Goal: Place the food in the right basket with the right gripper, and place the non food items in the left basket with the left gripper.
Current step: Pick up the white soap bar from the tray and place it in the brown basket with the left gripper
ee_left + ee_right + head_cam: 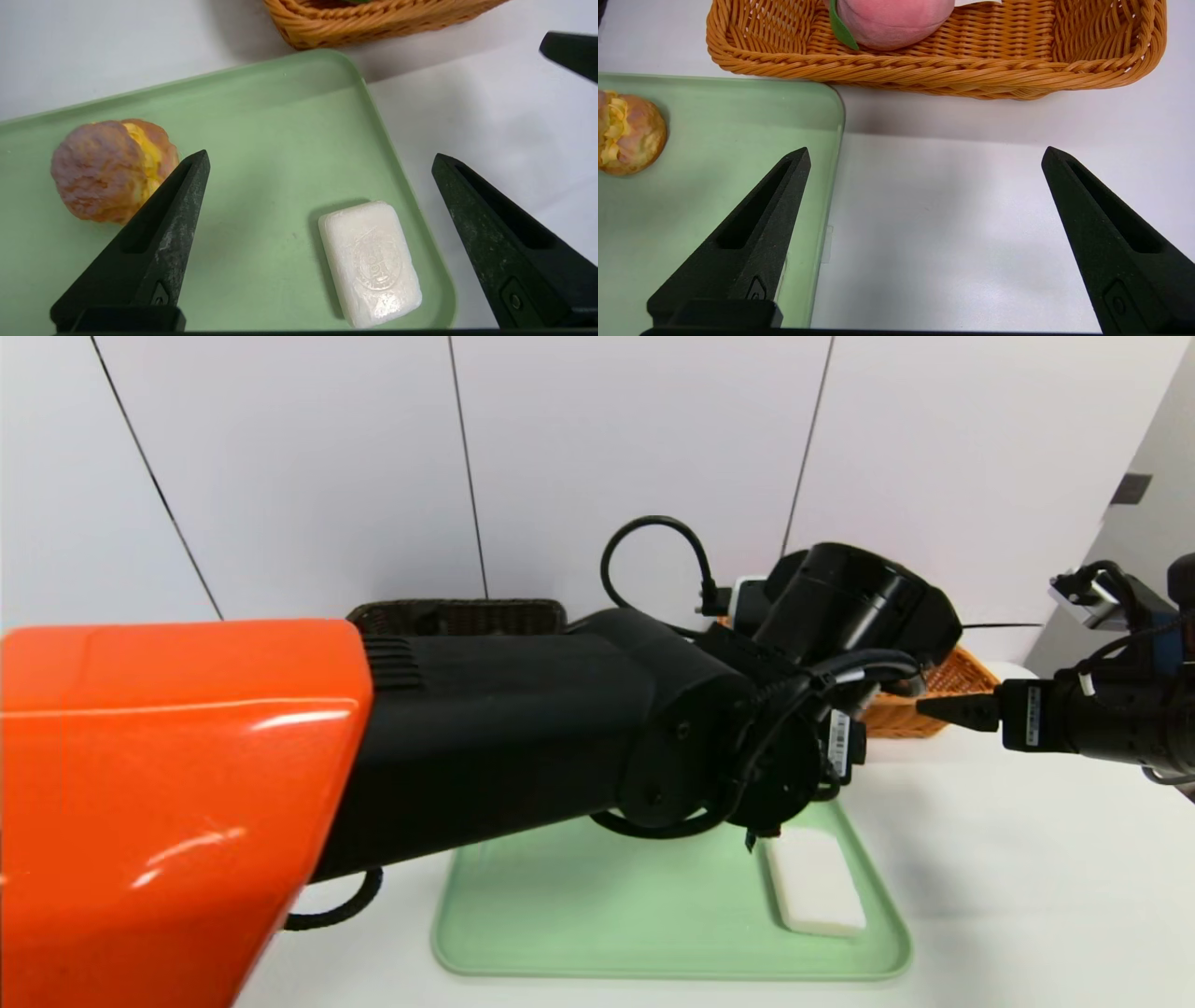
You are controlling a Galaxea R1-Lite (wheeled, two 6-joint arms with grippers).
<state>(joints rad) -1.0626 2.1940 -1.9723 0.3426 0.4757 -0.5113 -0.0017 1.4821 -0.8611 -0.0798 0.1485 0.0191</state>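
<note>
Left gripper (pixel 320 158) gapes wide over the tray (pixel 261 107); soap (pixel 369 263) lies between its fingers.

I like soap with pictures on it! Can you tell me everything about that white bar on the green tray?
The white rectangular soap bar has rounded corners and a faint round emblem pressed into its top. It looks waxy and dry, whole and unwrapped. It lies flat near one corner of the pale green plastic tray, its long side running beside the tray's raised rim. Only the tray touches it. The left gripper hangs above with its jaws wide apart, not touching the bar.
</note>
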